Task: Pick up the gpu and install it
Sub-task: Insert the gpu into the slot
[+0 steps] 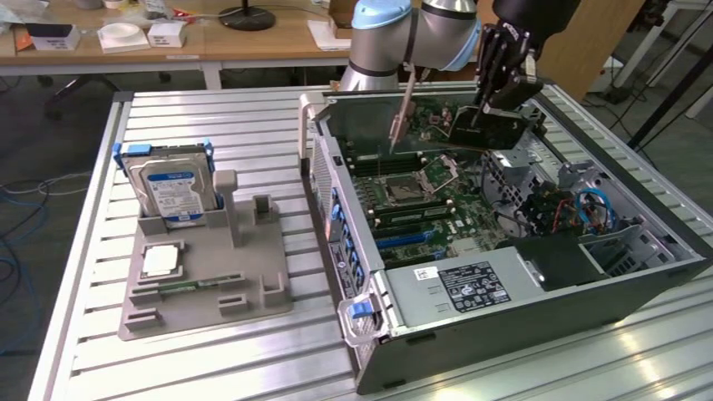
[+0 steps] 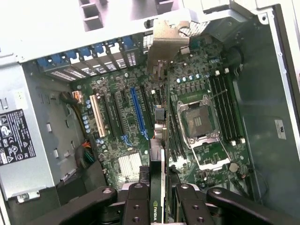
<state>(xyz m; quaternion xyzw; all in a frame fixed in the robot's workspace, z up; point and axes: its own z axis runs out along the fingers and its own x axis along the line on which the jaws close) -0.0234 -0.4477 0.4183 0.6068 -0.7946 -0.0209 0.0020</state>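
My gripper (image 1: 492, 110) hangs over the open computer case (image 1: 334, 180) and is shut on the gpu (image 1: 486, 131). The gpu is a thin dark card held above the motherboard (image 1: 418, 196), and its silver bracket (image 1: 399, 117) hangs toward the case's rear wall. In the wrist view the gpu (image 2: 158, 154) is seen edge-on between my fingers (image 2: 137, 206). Its bracket (image 2: 166, 42) reaches toward the rear slot openings, and it runs above the motherboard between the blue expansion slot (image 2: 137, 110) and the CPU socket (image 2: 199, 117). It is not seated in any slot.
On the exterior view's left a grey holder (image 1: 206, 271) carries a silver hard drive (image 1: 173, 190), a CPU (image 1: 162, 261) and a green memory stick (image 1: 184, 286). The power supply (image 1: 468, 284) and cables (image 1: 557, 209) fill the case's near end. A desk (image 1: 223, 42) stands behind.
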